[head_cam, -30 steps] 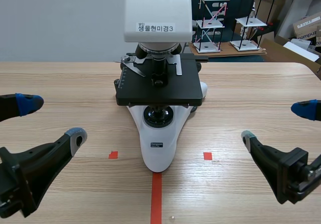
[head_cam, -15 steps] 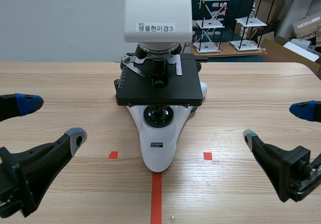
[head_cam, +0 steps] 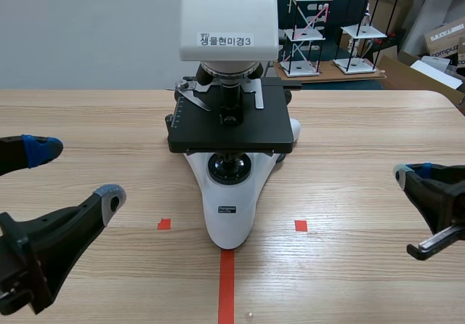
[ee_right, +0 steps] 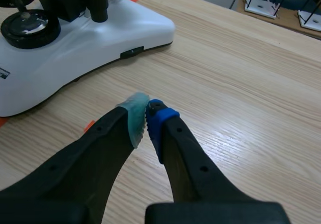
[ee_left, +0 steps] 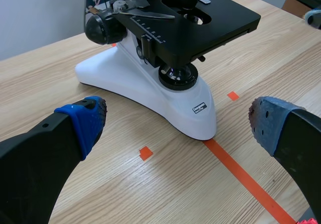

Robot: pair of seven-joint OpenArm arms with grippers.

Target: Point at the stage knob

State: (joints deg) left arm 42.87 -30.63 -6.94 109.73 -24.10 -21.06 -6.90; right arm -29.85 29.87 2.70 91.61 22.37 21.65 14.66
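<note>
The microscope (head_cam: 229, 142) stands mid-table, with a white base and a black stage (head_cam: 231, 129). Its stage knob (head_cam: 280, 158) is a small black stem hanging under the stage's right side; in the right wrist view the stage knob (ee_right: 99, 5) shows ahead of the fingers, over the white base (ee_right: 100, 38). My right gripper (head_cam: 410, 173) is shut on nothing, low at the right and well apart from the microscope; its pads meet in the right gripper (ee_right: 145, 116) view. My left gripper (head_cam: 76, 171) hangs open at the left. Its own view shows the left gripper (ee_left: 178, 121) facing the microscope (ee_left: 150, 78).
A black focus knob (ee_left: 103, 28) sticks out of the microscope's side. Behind the table stand white shelf models (head_cam: 305, 26) and cardboard boxes (head_cam: 443, 41). Orange tape marks (head_cam: 227, 284) lie on the wood in front of the base.
My right gripper's fingers have come together from wide open to shut. The left arm and the microscope have not moved.
</note>
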